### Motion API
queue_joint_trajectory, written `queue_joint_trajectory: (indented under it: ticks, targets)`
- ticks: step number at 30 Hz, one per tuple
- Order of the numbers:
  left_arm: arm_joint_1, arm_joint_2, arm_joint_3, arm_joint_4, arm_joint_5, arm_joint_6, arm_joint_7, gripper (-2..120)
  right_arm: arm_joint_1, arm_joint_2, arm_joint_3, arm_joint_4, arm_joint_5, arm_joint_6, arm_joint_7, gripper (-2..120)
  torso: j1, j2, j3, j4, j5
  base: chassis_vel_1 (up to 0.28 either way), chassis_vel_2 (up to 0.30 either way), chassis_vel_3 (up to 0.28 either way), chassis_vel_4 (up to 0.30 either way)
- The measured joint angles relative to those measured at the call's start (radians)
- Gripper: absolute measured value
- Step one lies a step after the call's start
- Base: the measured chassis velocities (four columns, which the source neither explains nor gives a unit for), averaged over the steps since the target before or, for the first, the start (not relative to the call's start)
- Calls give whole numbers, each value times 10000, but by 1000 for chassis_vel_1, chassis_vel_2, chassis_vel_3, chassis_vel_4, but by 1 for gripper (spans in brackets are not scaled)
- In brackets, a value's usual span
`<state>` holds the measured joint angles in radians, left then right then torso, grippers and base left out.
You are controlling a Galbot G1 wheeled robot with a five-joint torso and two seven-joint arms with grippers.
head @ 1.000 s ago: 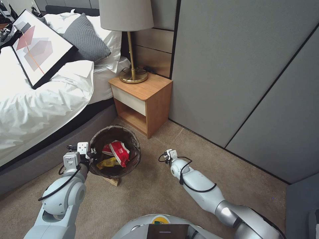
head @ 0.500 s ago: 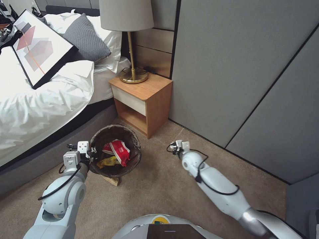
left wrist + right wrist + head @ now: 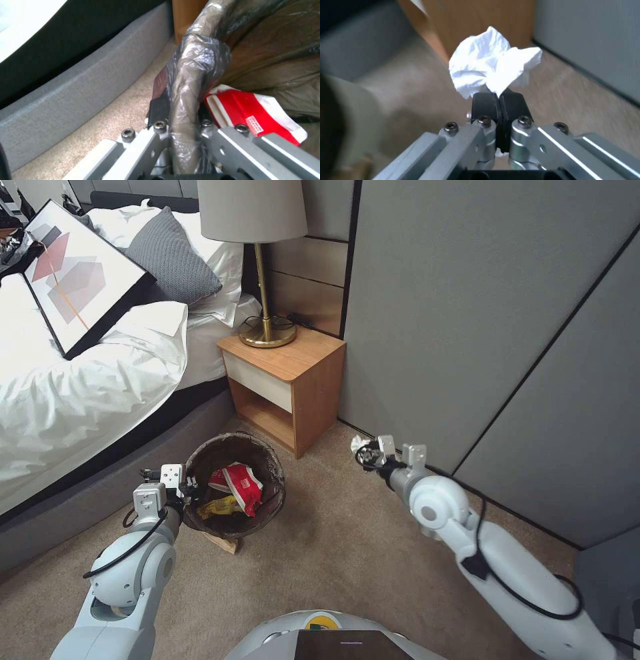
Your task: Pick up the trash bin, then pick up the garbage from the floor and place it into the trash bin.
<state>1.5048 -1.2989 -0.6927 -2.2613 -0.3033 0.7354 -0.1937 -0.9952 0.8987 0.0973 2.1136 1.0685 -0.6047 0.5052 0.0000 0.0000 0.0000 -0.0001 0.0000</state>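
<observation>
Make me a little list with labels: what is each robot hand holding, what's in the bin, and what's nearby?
Left pincer: shut on the bagged rim of the trash bin, on the side facing the bed.
Right pincer: shut on a crumpled white tissue, held above the carpet near the wall.
In the bin: a red wrapper and a yellow wrapper.
Under the bin: a brown scrap pokes out onto the carpet.
Nearby: a wooden nightstand with a lamp, and a bed.

Bedroom: bed [image 3: 80, 380], nightstand [image 3: 287, 387], lamp [image 3: 257, 260].
</observation>
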Motion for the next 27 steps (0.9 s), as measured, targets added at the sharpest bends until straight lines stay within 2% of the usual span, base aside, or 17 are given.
queue_joint_trajectory:
  ticks: [7,13,16,17,20,21,24,25,27]
  targets:
    - [-26,-1,73,114,96,0,43,0,749,-496,149,1847,1391,-19,39,0,0,0,0,0,1,0,0,0,0]
    - [-49,20,86,202,142,0,51,0,2288,-627,-350,2362,2191,27,-413,0,0,0,0,0,0,0,0,0,0]
    - [-62,42,83,231,148,0,67,0,3671,-562,-1115,2467,2695,75,-689,0,0,0,0,1,-1,0,0,0,0]
    - [-62,42,83,231,148,0,67,0,3671,-562,-1115,2467,2695,75,-689,0,0,0,0,1,-1,0,0,0,0]
    - [-101,50,61,272,152,0,73,0,5086,-293,-2340,2365,3210,163,-821,0,0,0,1,0,-1,0,0,0,0]
    - [-101,50,61,272,152,0,73,0,5086,-293,-2340,2365,3210,163,-821,0,0,0,1,0,-1,0,0,0,0]
    - [-129,45,48,329,153,0,77,0,6383,81,-3561,2074,3685,252,-630,0,0,0,1,3,-3,0,0,0,0]
    - [-129,45,48,329,153,0,77,0,6383,81,-3561,2074,3685,252,-630,0,0,0,1,3,-3,0,0,0,0]
    - [-158,43,25,430,155,0,82,0,7438,521,-4605,1767,4160,317,-255,0,0,0,2,2,-4,0,0,0,0]
